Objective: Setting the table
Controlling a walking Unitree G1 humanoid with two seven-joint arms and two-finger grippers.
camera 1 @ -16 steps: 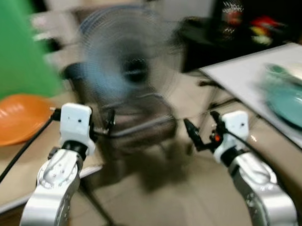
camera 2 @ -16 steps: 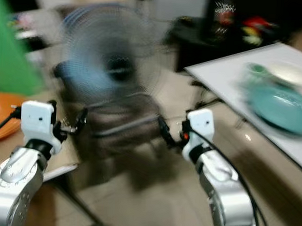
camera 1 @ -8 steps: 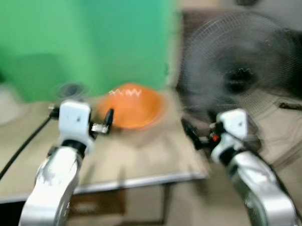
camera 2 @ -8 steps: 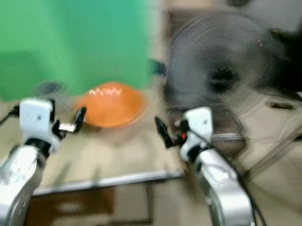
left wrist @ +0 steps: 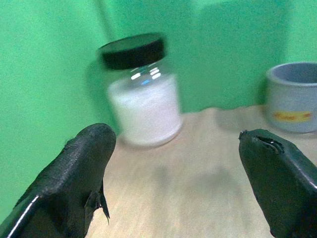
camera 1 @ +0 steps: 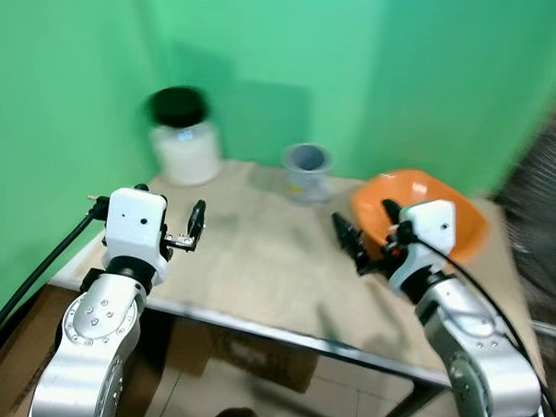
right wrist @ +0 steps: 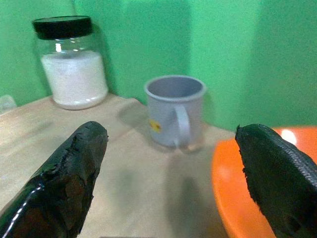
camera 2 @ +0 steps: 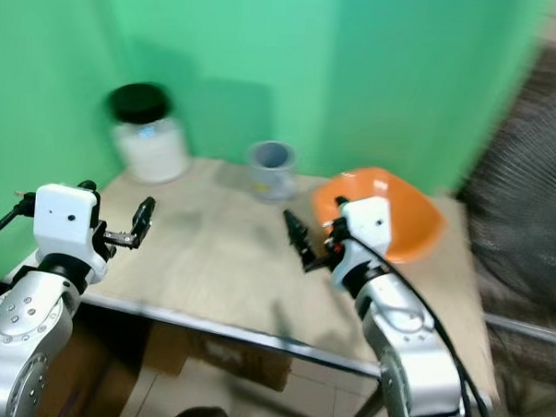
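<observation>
I stand before a light wooden table point(camera 1: 257, 272) set into a corner of green walls point(camera 1: 376, 74). The tabletop is pale and grainy, with a metal edge along its near side, and a cardboard box point(camera 1: 244, 355) sits on the tiled floor under it. At the far right the dark grille of a standing fan point(camera 2: 528, 182) rises beside the table.

Three things stand along the back of the table. A glass jar point(camera 1: 184, 135) with a black lid, filled with white powder, sits in the corner at the left. A grey mug point(right wrist: 176, 110) with a small yellow label stands near the middle, its handle turned to the right. To its right lies an orange bowl point(camera 1: 462, 212), close to the table's right end.

My left gripper point(left wrist: 183, 168) hovers over the table's left part, its fingers spread wide and holding nothing, pointing between the jar and the mug. My right gripper point(right wrist: 173, 168) hangs just before the bowl, fingers also wide apart and empty, facing the mug.
</observation>
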